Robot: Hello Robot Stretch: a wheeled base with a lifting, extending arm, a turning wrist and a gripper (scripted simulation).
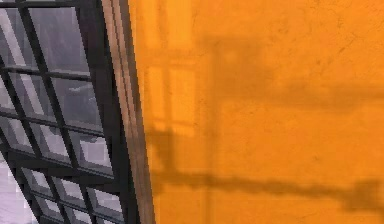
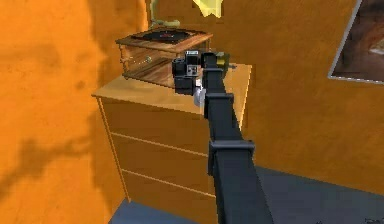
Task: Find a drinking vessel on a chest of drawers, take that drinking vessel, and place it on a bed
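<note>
Ahead, the forward view gives me a dark-framed window (image 1: pixel 55 110) of many small panes on its left and a bare orange wall (image 1: pixel 270 100) on its right; the window's left and bottom run off the frame.

The arm side view gives me the work: a wooden chest (image 2: pixel 150 140) with three drawer fronts stands against an orange wall. The arm (image 2: pixel 230 150) rises from the bottom edge and ends over the chest's top, where the gripper (image 2: pixel 183 72) sits in front of a clear box (image 2: pixel 150 48). The box stands on the top toward the back and the view's left, and something dark and flat lies on top of it; I cannot say what.

With the box and the chest's top right behind the gripper, I cannot tell whether it holds anything, nor how its fingers stand. I cannot pick out a drinking vessel with any certainty. There is a small pale spot (image 2: pixel 200 96) on the top just beside the arm, too small to name. The arm covers part of the top.

The drawers show shut fronts, so their contents are hidden. A framed picture (image 2: pixel 362 40) on the wall is cut by the view's right edge, and a yellowish shape (image 2: pixel 205 7) is cut by the top edge.
</note>
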